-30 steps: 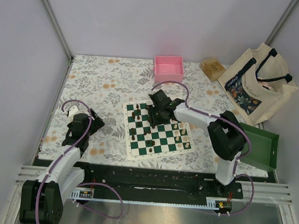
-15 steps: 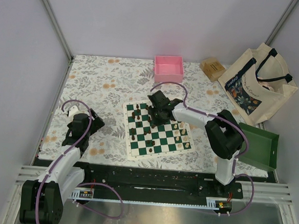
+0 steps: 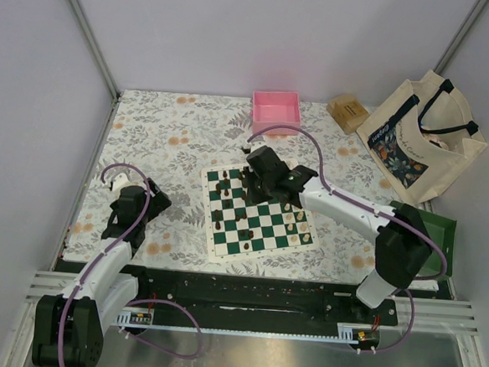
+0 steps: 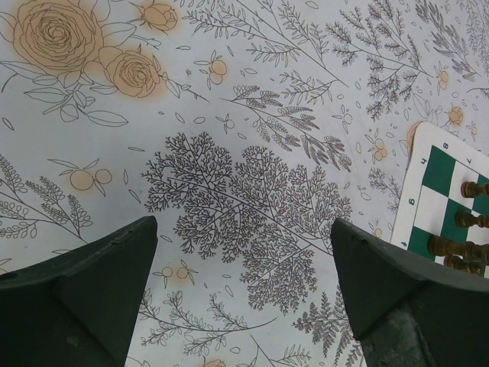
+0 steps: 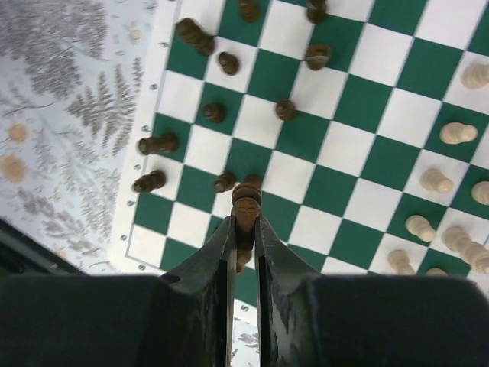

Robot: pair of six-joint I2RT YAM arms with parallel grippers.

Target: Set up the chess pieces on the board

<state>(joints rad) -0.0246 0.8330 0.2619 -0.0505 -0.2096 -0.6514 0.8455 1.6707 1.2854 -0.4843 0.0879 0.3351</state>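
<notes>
**Right arm: dark piece carried over the board, placement pending.**

The right jaws are closed to a narrow gap on a dark piece, gripping its stem, with the head standing proud of the tips. The piece hangs over the dark-side edge of the board, well above two other dark pieces; the square beneath cannot be told. The step in hand is judged to be the transfer of this piece to its home square. The next move calls for alignment over a free square, a straight descent clear of the neighbours, and release only once the base sits flat. The light pieces cluster at the opposite edge. The left jaws stand wide open and empty over the worktop, just beside the board.
</notes>
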